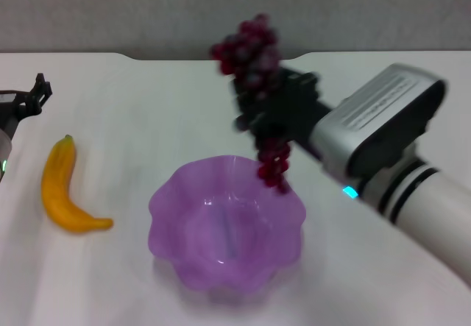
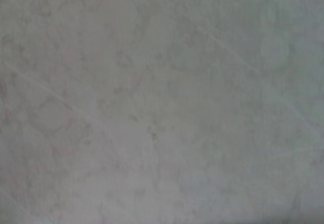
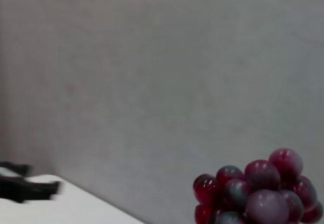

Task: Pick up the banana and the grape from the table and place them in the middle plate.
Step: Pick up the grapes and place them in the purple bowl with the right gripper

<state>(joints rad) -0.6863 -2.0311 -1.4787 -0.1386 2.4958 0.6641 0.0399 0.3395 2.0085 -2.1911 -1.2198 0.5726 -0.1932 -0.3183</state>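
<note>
The grape [image 1: 254, 65], a long dark red-purple bunch, hangs in my right gripper [image 1: 268, 116], which is shut on its middle. The bunch is lifted over the far rim of the middle plate [image 1: 176, 201], a translucent purple bowl with a wavy rim. Its lower end dangles just above that rim. The bunch's top shows in the right wrist view [image 3: 263, 191]. The banana [image 1: 60, 190] lies on the white table [image 1: 110, 105] to the left of the plate. My left gripper [image 1: 29, 98] sits at the far left edge, beyond the banana.
A grey wall stands behind the table's far edge. The left wrist view shows only blank grey wall [image 2: 162, 102]. In the right wrist view the left gripper [image 3: 23, 186] shows far off over the table.
</note>
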